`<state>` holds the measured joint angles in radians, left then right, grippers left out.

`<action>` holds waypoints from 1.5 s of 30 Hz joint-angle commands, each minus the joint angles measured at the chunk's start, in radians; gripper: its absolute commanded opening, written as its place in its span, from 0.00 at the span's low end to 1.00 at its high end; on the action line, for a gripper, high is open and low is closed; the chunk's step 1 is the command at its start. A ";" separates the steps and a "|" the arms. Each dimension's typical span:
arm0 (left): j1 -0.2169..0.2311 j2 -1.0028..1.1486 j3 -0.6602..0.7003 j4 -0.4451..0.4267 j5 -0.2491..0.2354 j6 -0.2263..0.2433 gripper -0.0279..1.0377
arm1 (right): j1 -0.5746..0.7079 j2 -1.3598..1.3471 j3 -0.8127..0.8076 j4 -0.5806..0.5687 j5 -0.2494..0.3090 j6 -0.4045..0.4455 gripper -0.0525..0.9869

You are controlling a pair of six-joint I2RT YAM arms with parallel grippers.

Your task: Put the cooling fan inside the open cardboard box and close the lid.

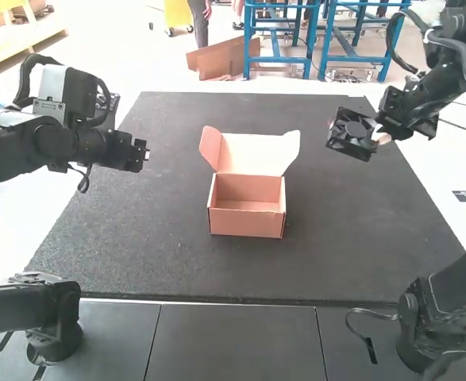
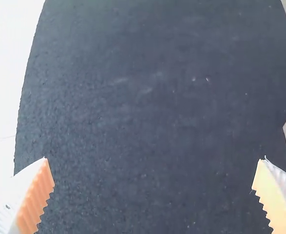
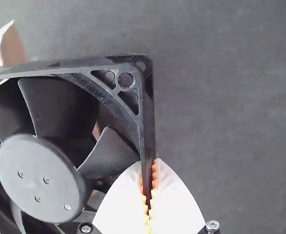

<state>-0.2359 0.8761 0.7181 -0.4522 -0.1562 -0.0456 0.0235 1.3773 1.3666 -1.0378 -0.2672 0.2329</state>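
A black square cooling fan (image 1: 352, 134) hangs in the air above the mat, right of the box, held by its edge. My right gripper (image 1: 381, 135) is shut on the fan's frame (image 3: 145, 146), its orange pads (image 3: 151, 195) pinching the rim. The open cardboard box (image 1: 247, 205) stands upright at the mat's middle with its lid flap (image 1: 252, 152) raised at the far side. My left gripper (image 1: 144, 153) hovers left of the box, open, its orange-padded fingers (image 2: 33, 195) wide apart over bare mat.
A dark mat (image 1: 137, 238) covers most of the table, with pale tabletop (image 1: 455, 230) on both sides. The arm bases (image 1: 50, 317) stand at the near edge. A small black label (image 1: 464, 195) lies off the mat at the right.
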 commanded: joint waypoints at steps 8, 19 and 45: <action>-0.002 -0.088 0.003 -0.040 0.015 0.000 0.93 | 0.342 -0.012 0.092 -0.024 -0.027 0.250 0.05; -0.002 -0.167 -0.002 -0.089 0.015 0.000 0.93 | 0.500 0.111 0.078 0.009 -0.003 0.247 0.05; 0.003 -0.173 0.007 -0.103 0.015 -0.002 0.93 | 0.563 0.522 0.195 0.142 0.111 0.148 0.05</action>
<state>-0.2359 0.7120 0.7101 -0.5621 -0.1524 -0.0456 0.5785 1.8957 1.5303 -0.9016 -0.1963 0.4133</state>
